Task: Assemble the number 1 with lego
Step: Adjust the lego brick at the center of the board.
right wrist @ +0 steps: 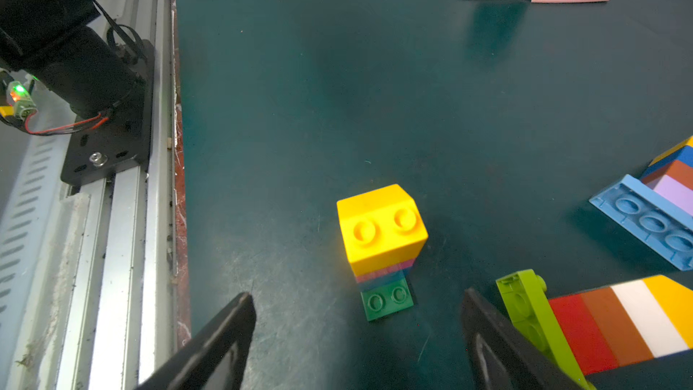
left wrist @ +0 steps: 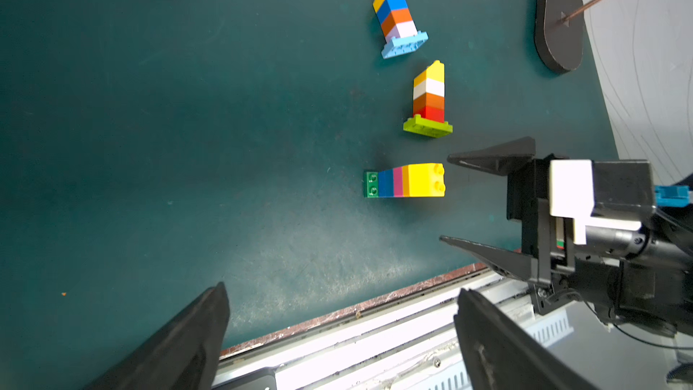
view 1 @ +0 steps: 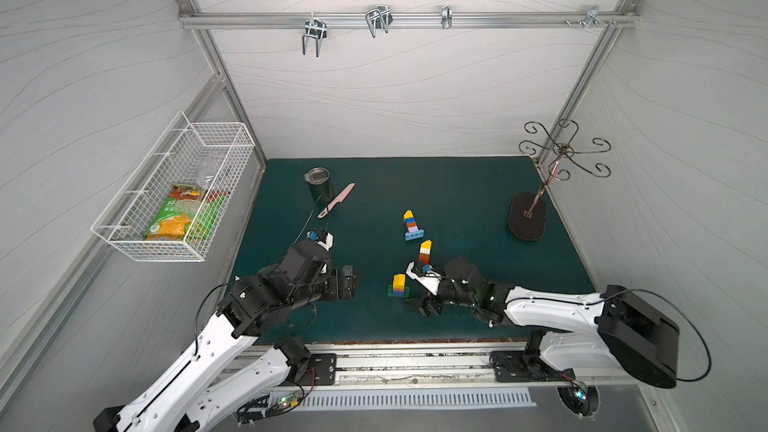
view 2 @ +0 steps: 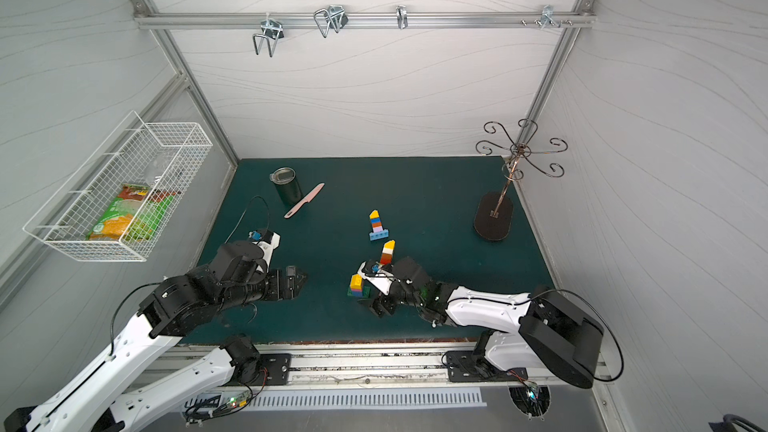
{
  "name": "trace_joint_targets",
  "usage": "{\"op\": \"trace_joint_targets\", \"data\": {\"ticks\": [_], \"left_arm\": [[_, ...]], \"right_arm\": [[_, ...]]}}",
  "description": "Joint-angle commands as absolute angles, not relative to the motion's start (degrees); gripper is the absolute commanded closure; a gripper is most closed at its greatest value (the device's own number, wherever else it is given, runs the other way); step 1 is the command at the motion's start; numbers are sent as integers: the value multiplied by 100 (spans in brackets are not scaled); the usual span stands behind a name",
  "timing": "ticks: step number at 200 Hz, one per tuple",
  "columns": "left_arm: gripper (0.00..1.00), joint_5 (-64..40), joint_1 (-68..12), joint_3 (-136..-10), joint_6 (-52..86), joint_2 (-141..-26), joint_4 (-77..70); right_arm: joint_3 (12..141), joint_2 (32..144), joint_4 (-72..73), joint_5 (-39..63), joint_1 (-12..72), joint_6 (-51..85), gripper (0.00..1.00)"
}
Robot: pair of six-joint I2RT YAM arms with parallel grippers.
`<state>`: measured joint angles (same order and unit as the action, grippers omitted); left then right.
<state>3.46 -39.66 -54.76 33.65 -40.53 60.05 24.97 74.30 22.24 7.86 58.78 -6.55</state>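
Yellow-capped lego stack (right wrist: 382, 241) stands before the right gripper (right wrist: 356, 296), jaws spread, empty: seemingly an approach; next, close squarely. Idle, the left gripper (left wrist: 341, 288) gapes empty too.

Three lego towers (view 1: 410, 224) (view 1: 424, 252) (view 1: 399, 284), one tumbler (view 1: 320, 185), one knife (view 1: 336, 200) (one stand (view 1: 527, 216)).
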Motion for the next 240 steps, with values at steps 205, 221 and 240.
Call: {"op": "trace_joint_targets", "data": {"ticks": [205, 221, 240], "left_arm": [[1, -138, -3803, -5481, 2936, -3989, 5695], [1, -175, -3788, -5467, 2927, -4033, 5682], [1, -193, -3779, -5467, 2918, -4058, 5685]], "right_arm": [[3752, 9000, 2208, 2273, 4969, -694, 39], [3941, 9148, 2008, 2534, 4944, -744, 40], [4219, 9381, 1748, 2797, 4859, -754, 41]]}}
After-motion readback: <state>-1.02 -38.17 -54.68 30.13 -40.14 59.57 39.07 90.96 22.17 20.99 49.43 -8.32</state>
